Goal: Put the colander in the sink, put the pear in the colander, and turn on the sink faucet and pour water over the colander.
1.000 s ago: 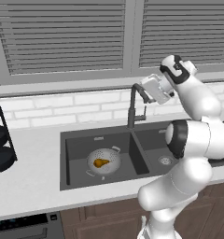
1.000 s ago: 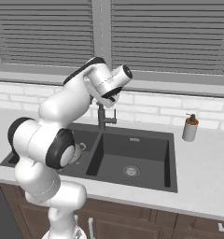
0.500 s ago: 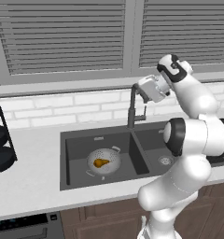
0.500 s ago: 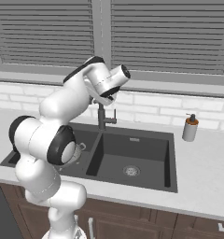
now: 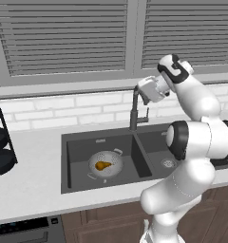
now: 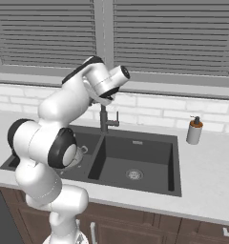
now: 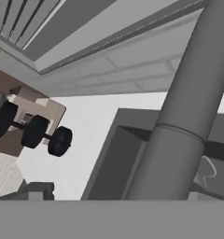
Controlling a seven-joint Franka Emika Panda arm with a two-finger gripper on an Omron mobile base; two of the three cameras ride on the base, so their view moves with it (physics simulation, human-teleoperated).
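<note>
The colander (image 5: 103, 165) sits in the left basin of the dark sink (image 5: 78, 147), and the golden-brown pear (image 5: 103, 165) lies inside it. Behind the divider stands the faucet (image 5: 133, 111), also seen as faucet (image 6: 103, 119), its spout bent forward and to the right. My gripper (image 5: 144, 94) is up at the top of the spout, right beside the bend. In the hand view the faucet (image 7: 184, 116) pipe rises close in front, between the two wide-apart fingertips of my open gripper (image 7: 115, 193). A loop handle of the colander (image 7: 205, 173) peeks out beside the pipe.
A soap dispenser (image 6: 194, 131) stands on the counter right of the sink. A dark tiered rack (image 5: 1, 147) occupies the far left counter. The window sill and blinds (image 5: 63, 42) run just behind the faucet. The right basin's drain (image 6: 132, 174) lies bare.
My hand has slid left in the left base view, closing in on the top of the faucet spout. Colander and pear have stayed put.
</note>
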